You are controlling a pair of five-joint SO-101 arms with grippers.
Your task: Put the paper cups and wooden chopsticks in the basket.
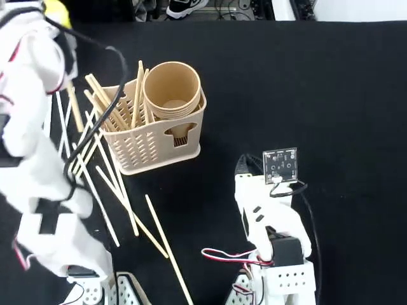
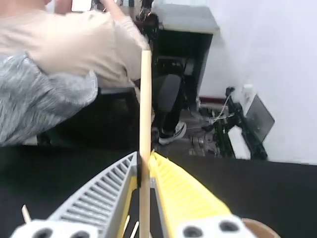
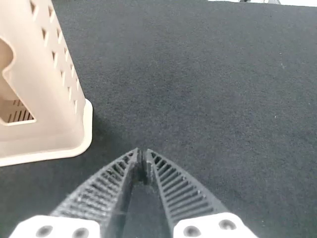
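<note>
- Wooden chopstick point(image 2: 145, 99) stands upright in the left gripper point(image 2: 143, 156), clamped between its grey and yellow jaws with most of its length free above them.
- Paper cups point(image 1: 172, 89) sit stacked inside the basket point(image 1: 159, 143), toward the far left of the desk point(image 1: 318, 95), with a fan of sticks leaning out beside them.
- Loose chopsticks point(image 1: 166, 246) lie crossed on the desk between the basket and the near left corner.
- Right gripper point(image 3: 140, 153) is closed on nothing, low over the desk just beside the basket's wall.
- Risk: the hold looks thin against so much free length, so the stick may pivot or slip on the way down.
- Risk: the stick slot is crowded; a lowered stick could catch the leaning ones and bounce out, or nudge the light basket.
- Risk: the left arm's cable point(image 1: 121, 70) hangs by the leaning sticks and could snag them.
- Risk: crossed sticks may drag one another when one is lifted.
</note>
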